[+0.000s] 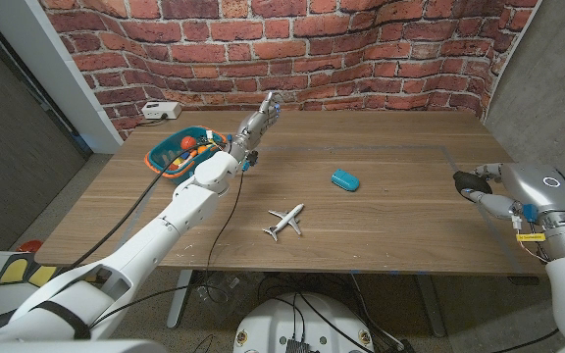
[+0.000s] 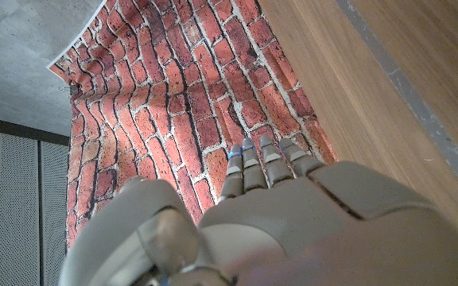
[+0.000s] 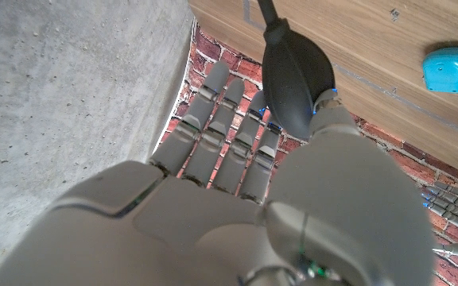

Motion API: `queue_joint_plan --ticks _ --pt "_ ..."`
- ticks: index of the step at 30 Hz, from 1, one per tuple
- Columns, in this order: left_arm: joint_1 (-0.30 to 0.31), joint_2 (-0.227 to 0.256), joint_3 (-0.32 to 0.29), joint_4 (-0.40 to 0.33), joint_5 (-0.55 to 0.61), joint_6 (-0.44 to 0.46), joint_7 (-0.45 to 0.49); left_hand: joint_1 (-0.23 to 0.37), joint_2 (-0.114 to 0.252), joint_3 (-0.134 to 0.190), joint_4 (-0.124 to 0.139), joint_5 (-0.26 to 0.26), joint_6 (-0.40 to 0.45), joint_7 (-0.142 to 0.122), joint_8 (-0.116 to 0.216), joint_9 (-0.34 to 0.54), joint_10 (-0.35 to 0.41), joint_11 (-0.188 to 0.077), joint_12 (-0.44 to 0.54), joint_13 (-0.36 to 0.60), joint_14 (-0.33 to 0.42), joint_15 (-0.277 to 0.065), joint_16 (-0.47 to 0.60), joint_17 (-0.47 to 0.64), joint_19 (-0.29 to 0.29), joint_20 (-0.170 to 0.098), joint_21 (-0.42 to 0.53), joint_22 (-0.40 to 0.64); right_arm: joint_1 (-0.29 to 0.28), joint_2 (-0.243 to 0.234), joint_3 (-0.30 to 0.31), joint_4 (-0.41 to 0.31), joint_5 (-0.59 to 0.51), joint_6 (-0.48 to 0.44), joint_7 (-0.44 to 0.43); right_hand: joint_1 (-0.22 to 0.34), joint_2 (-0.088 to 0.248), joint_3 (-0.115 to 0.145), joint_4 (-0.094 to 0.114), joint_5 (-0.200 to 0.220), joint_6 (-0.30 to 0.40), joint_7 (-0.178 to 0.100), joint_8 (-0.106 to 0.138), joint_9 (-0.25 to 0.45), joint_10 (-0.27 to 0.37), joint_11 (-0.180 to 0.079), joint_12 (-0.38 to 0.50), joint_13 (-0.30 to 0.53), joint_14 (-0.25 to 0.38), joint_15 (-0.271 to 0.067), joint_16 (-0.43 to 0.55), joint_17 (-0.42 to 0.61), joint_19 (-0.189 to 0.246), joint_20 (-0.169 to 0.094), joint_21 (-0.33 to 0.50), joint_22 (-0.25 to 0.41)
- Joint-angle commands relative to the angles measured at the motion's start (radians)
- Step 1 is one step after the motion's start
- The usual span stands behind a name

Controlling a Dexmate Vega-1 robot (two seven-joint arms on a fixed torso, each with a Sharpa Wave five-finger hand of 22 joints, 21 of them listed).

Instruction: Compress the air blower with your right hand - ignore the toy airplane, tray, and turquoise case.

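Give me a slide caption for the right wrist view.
Right hand holds the black air blower above the wooden table.

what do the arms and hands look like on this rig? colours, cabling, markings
Both arms have glossy white rounded shells. The left arm has a black band near the shoulder and a black cable running alongside. The left hand and right hand are light grey, with segmented fingers of darker grey. The right arm shows a small blue light.

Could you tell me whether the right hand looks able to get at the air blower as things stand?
Yes, it seems so: the right hand already has the black air blower between its thumb and fingers at the table's right edge, and nothing stands in the way.
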Motion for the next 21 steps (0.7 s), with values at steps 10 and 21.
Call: queue_joint_plan --ticks 10,21 --pt "0.014 0.018 -0.009 -0.025 0.002 0.007 0.015 0.008 -0.001 -0.009 -0.003 -0.004 0.01 0.004 -0.001 0.005 0.006 0.001 -0.003 0.002 0.011 0.002 0.0 0.005 0.006 0.006 0.003 0.005 0.036 -0.024 -0.018 0.05 -0.044 -0.052 0.143 -0.014 0.004 -0.002 0.007 0.004 0.004 0.007 0.0 0.004 -0.001 0.003 0.008 0.003 -0.008 -0.116 0.007 0.002 -0.004 -0.141 -0.003 0.002" --pt "0.023 0.026 -0.009 -0.044 0.005 0.022 0.024 0.01 0.0 -0.011 -0.003 -0.005 0.008 0.003 -0.003 0.005 0.005 0.001 -0.004 0.002 0.013 0.001 -0.001 0.005 0.009 0.004 0.004 0.005 0.069 -0.085 -0.034 0.101 -0.036 -0.076 0.228 -0.018 0.007 -0.001 0.007 0.004 0.001 0.007 -0.002 0.003 -0.003 0.003 0.008 0.003 -0.012 -0.115 0.007 0.002 -0.005 -0.141 -0.004 0.001"
